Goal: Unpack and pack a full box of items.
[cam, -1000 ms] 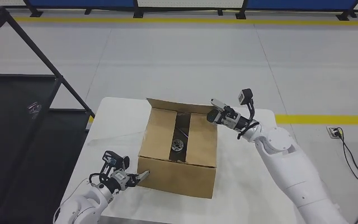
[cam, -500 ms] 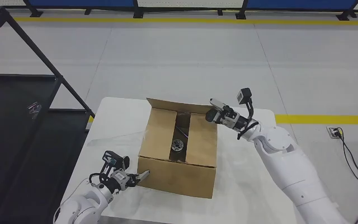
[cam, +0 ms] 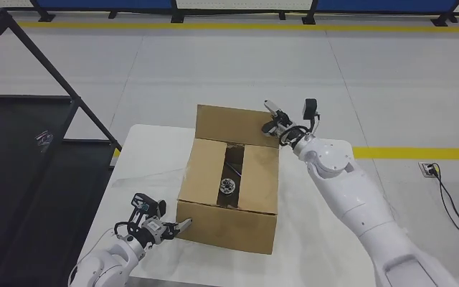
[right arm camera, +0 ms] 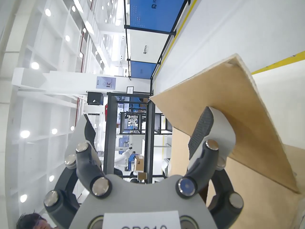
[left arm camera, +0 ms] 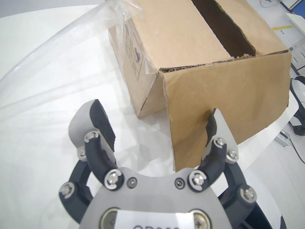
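A brown cardboard box [cam: 228, 197] stands in the middle of the white table [cam: 143, 154]. Its two long top flaps lie nearly flat with a dark gap [cam: 231, 172] between them, and a round dark item [cam: 228, 186] shows inside. The far end flap [cam: 237, 123] leans outward. My right gripper [cam: 271, 118] is open at that flap's right end, one finger [right arm camera: 207, 125] resting against the flap's face [right arm camera: 214, 96]. My left gripper [cam: 176, 228] is open at the box's near left corner [left arm camera: 164, 72], one fingertip [left arm camera: 213, 122] touching the near end wall.
A sheet of clear plastic [left arm camera: 78, 32] trails from the box's left side across the table. A black metal rack [cam: 43, 143] stands left of the table. Bare tabletop lies left and right of the box.
My right gripper has swung back and to the left, and the far end flap has gone from near upright to leaning outward. The left arm has kept still.
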Controlling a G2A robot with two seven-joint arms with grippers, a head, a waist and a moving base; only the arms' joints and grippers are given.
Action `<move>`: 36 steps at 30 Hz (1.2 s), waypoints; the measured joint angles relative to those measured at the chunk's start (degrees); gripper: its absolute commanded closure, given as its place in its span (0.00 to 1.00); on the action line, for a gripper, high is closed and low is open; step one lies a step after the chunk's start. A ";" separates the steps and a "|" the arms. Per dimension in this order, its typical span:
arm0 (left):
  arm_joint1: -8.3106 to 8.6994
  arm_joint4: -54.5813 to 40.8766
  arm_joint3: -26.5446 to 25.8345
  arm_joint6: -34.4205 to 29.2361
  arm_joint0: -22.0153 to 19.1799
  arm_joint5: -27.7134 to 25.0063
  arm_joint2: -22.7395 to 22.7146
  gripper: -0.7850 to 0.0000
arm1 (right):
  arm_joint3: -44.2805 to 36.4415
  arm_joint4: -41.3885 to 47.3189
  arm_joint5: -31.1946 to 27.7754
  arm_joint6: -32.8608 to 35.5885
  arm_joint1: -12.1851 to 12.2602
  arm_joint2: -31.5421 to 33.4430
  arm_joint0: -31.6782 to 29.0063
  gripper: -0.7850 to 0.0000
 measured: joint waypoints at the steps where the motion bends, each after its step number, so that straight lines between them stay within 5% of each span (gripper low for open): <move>1: 0.00 0.00 0.00 0.00 0.00 0.00 0.00 0.00 | 2.02 -0.28 -0.32 -1.06 -0.93 -1.00 0.84 0.00; 16: 0.00 0.00 0.00 0.00 0.00 0.00 0.00 0.00 | 18.70 -4.70 2.01 2.10 -8.89 -7.39 7.08 0.00; 27: 0.00 0.00 0.00 0.00 0.00 0.00 0.00 0.00 | 22.55 -5.42 -0.29 11.17 -10.26 -6.69 7.89 0.00; 36: 0.08 -3.91 -1.02 3.93 1.51 2.37 -2.96 0.00 | 23.44 -2.61 -6.76 11.44 -9.97 -3.29 7.95 0.00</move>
